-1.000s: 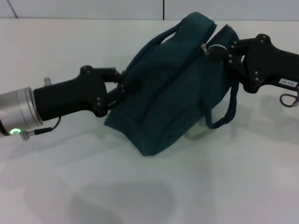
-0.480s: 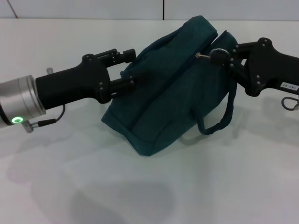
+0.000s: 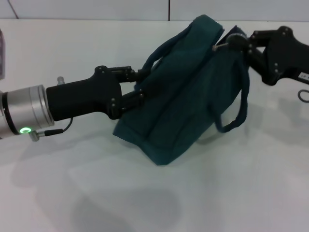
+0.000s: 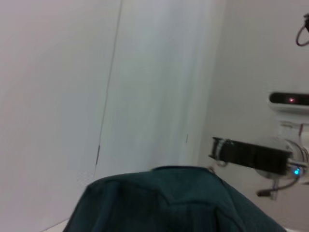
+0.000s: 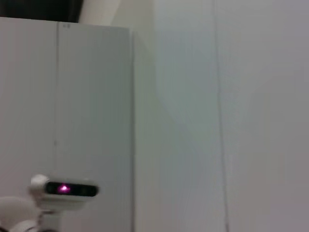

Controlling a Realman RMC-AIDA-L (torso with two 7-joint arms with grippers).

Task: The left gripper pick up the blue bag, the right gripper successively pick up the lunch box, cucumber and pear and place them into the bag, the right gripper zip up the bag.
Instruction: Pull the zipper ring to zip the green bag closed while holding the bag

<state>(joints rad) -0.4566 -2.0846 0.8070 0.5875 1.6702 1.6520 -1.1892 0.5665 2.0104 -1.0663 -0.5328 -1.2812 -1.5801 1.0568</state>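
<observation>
The blue bag [image 3: 188, 96] lies tilted on the white table, with one cord handle [image 3: 240, 108] hanging off its right side. Its teal top [image 4: 164, 203] also fills the lower part of the left wrist view. My left gripper [image 3: 139, 85] is at the bag's left end, open, its fingers on either side of the bag's edge below the other handle [image 3: 155, 54]. At the bag's top right, my right gripper [image 3: 231, 41] is shut on the zip pull [image 3: 218, 47]. The lunch box, cucumber and pear are out of view.
The white table [image 3: 145, 193] stretches in front of the bag, ending at a wall [image 3: 96, 8] behind. A greyish object [image 3: 2, 53] sits at the far left edge. A cable loop [image 3: 304, 94] hangs under the right arm. The right wrist view holds mostly wall panels.
The left gripper let go of the bag's left end, opened, then moved right against it again. The right gripper rose and moved right with the zip pull; the bag shifted right.
</observation>
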